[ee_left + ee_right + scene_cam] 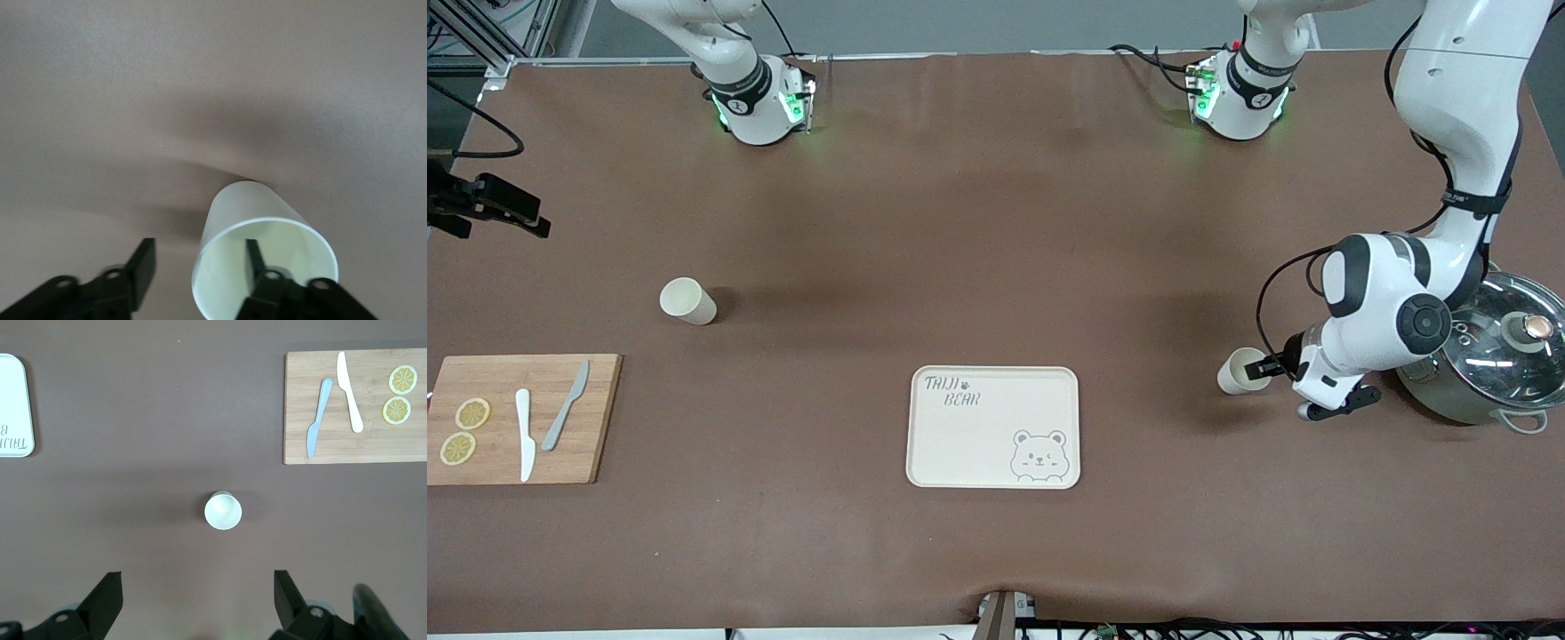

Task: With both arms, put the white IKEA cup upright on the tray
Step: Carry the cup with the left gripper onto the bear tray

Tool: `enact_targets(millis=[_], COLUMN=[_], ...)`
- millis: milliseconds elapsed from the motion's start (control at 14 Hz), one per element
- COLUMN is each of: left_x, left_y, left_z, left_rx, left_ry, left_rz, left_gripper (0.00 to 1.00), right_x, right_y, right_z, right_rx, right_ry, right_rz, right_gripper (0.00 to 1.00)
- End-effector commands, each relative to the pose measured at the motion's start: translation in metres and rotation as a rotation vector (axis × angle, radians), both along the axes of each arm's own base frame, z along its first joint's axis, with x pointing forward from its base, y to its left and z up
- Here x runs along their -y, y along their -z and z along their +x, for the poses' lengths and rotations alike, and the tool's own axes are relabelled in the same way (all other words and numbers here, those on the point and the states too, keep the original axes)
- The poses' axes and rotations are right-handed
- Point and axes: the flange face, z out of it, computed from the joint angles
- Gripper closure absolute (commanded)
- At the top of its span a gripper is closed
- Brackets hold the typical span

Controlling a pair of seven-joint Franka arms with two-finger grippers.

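The left gripper (1261, 366) hides part of the white cup's (1238, 371) rim in the front view. In the left wrist view one finger (255, 260) reaches inside the mouth — the cup's near edge runs off the frame. The steel pot (1489, 369) is partly covered by the left arm (1383, 311) and cut off at the picture's edge.
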Motion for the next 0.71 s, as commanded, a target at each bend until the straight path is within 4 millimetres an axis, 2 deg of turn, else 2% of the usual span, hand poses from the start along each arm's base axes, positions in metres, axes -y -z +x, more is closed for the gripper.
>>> enact_targets(millis=[0,71,286,429,643], left_x=[0.002,0.002,0.005,0.015,0.022], left_y=[-0.002,-0.003,-0.009,-0.008,-0.025], left_z=[0.001,0.002,0.009,0.012,0.017], left_rx=[0.013,0.015,0.035,0.038,0.059], left_ry=[0.003,0.004,0.021,0.033,0.038], left_rz=[-0.004,-0.004,-0.011,-0.015,-0.022], left_gripper=[0.88,1.00,1.00,1.00,1.00], right_x=[0.002,0.002,0.002,0.002,-0.002], right_y=[-0.002,-0.003,-0.001,-0.001,0.003], right_z=[-0.003,-0.003,0.001,0.001,0.003], right_rx=[0.009,0.013,0.005,0.005,-0.003], right_ry=[0.011,0.008,0.003,0.002,-0.011], right_rz=[0.011,0.012,0.012,0.012,0.011], right_gripper=[0.00,0.00,0.00,0.00,0.00])
